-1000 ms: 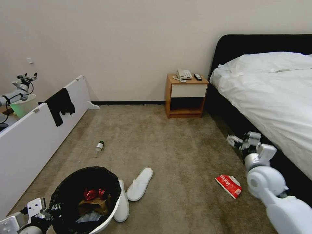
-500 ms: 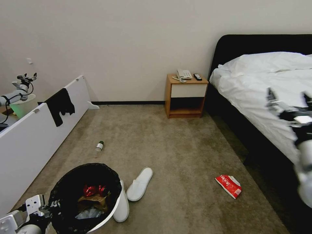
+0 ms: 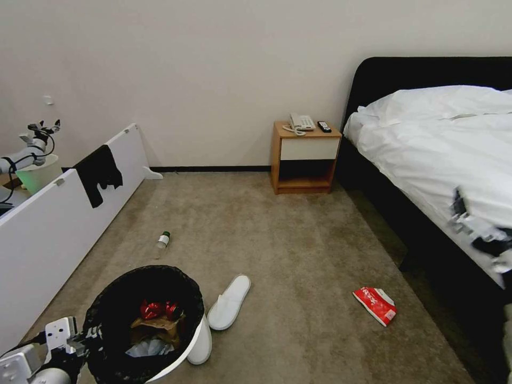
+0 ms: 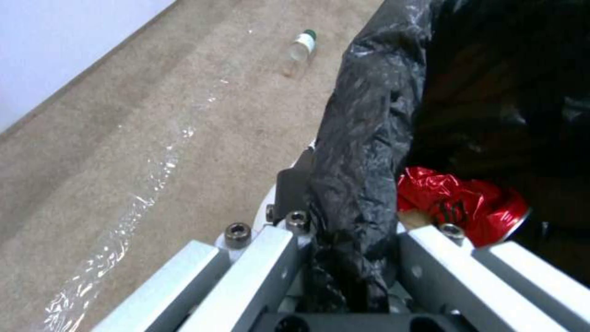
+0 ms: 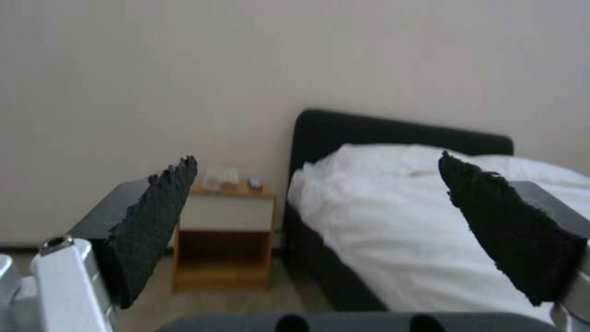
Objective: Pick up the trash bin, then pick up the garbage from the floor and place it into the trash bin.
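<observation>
The trash bin (image 3: pixel 176 356), white with a black bag, stands at the lower left of the head view. My left gripper (image 4: pixel 347 221) is shut on its bagged rim (image 4: pixel 362 152). A crushed red can, brown paper and white tissue lie inside it. On the carpet lie a red snack packet (image 3: pixel 375 305), a green-capped bottle (image 3: pixel 163 240) and a white slipper (image 3: pixel 229 301); a second slipper (image 3: pixel 201 341) leans against the bin. My right gripper (image 3: pixel 472 226) hangs at the right edge beside the bed, open (image 5: pixel 320 216) and holding nothing, pointing at the nightstand.
A wooden nightstand (image 3: pixel 305 156) with a phone stands by the far wall. The bed (image 3: pixel 448 154) runs along the right. A white board (image 3: pixel 48 229) with a black cloth (image 3: pixel 98 173) lines the left, with another robot's arm (image 3: pixel 26 149) and a pale bucket (image 3: pixel 37 173) behind it.
My right arm has lifted from low over the carpet and swung out to the right edge beside the bed. The bin has shifted slightly in my left gripper.
</observation>
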Controlling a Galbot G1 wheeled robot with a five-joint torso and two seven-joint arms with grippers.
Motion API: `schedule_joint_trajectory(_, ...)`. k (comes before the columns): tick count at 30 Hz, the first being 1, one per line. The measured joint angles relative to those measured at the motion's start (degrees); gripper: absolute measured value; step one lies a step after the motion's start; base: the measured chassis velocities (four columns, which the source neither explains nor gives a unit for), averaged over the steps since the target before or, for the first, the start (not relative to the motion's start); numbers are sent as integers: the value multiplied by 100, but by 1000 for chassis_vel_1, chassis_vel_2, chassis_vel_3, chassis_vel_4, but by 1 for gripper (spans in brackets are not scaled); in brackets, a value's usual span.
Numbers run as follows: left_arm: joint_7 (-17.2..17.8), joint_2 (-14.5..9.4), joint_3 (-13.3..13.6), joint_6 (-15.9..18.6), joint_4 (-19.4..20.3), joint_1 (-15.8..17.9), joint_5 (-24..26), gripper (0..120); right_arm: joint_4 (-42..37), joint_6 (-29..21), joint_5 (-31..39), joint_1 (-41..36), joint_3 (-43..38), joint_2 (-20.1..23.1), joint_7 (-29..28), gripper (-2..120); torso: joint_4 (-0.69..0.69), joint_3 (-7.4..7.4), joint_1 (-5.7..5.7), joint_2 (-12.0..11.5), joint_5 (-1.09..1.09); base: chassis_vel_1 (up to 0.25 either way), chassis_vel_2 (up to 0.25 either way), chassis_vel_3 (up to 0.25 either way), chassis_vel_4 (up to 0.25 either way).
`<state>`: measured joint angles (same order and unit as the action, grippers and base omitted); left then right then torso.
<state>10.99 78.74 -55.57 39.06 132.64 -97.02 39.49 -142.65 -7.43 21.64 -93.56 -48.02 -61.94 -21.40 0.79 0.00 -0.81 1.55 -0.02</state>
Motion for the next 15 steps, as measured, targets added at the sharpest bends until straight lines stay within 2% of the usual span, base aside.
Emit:
schedule_joint_trajectory(9, -36, 67, 17, -7, 58, -40, -76, 2, 657, 257, -489, -14, 649, -26, 29, 100, 0, 0, 0, 0, 2, 0, 0, 0, 0)
schedule_joint_trajectory(15, -52, 137, 18, -16, 67, -31, -136, 2, 822, 336, -528, 16, 888, -35, 86, 100, 0, 0, 0, 0, 2, 0, 0, 0, 0)
